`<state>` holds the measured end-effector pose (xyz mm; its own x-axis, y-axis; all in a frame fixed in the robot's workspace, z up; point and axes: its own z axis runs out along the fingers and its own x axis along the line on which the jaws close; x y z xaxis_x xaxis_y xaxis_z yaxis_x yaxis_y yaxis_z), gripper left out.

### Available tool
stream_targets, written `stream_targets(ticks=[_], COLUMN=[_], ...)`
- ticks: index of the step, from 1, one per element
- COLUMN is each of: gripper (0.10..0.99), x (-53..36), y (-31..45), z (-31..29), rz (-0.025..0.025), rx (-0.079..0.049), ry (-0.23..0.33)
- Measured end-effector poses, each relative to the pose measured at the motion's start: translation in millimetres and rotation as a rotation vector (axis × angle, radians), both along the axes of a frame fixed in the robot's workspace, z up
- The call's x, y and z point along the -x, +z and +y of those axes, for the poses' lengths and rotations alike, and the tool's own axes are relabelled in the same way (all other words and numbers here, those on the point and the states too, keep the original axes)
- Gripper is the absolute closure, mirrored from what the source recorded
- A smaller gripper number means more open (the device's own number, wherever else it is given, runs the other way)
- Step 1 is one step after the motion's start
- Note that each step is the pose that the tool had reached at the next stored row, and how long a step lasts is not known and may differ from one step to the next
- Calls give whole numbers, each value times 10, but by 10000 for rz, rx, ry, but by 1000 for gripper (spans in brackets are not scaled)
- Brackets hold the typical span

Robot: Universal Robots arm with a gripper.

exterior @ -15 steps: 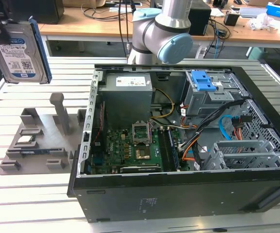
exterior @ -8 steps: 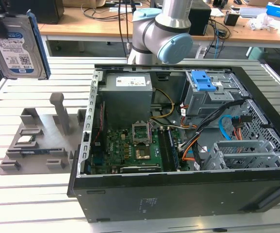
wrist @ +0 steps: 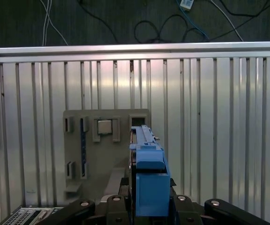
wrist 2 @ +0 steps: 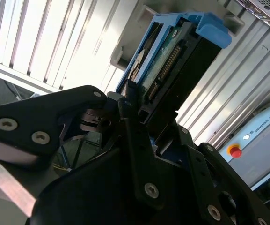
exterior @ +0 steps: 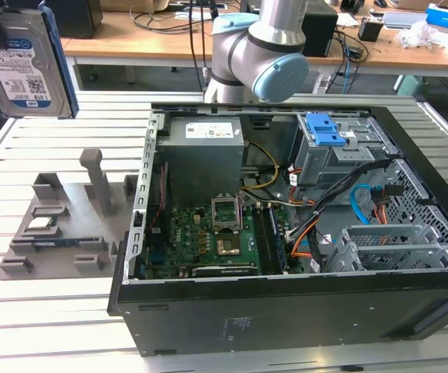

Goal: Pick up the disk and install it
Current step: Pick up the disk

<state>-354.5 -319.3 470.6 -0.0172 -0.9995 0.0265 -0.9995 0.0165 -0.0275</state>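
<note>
Slatted aluminium table point(exterior: 53, 326) runs under everything, and high over its edge on the exterior view's left my gripper point(wrist 2: 146, 115) is clamped tight on the disk point(wrist 2: 172, 61). In both wrist views the fingers press its flat sides and the blue carrier frame stands out past them. In the exterior view the disk point(exterior: 22, 62) hangs with its label showing, well above the grey parts holder point(exterior: 60, 225) and touching nothing. I judge the pick-up done and the carry under way, with the install not yet begun. Directly below me in the first wrist view, the holder has an empty slot, and the small processor chip point(wrist: 105, 126) sits in its own pocket beside that. The open computer case point(exterior: 286, 311) lies across the middle of the table, well apart from what I hold. Its drive cage point(exterior: 324, 148), with a blue latch, is at the far corner of the case on the exterior view's right. Seating the drive there calls, I think, for squaring the carrier to the cage mouth and keeping clear of the loose cables point(exterior: 317, 210) beside it. Beyond the table's far edge stand wooden desks point(exterior: 130, 39) strewn with wires and boxes.
</note>
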Motion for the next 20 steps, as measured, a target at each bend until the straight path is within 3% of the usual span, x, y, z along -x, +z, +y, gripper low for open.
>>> stream_targets(ticks=[10,20], gripper=[722,722], x=[-9,-22], y=[146,357], z=[3,6], rz=[16,46], rx=[0,0], ry=[0,0])
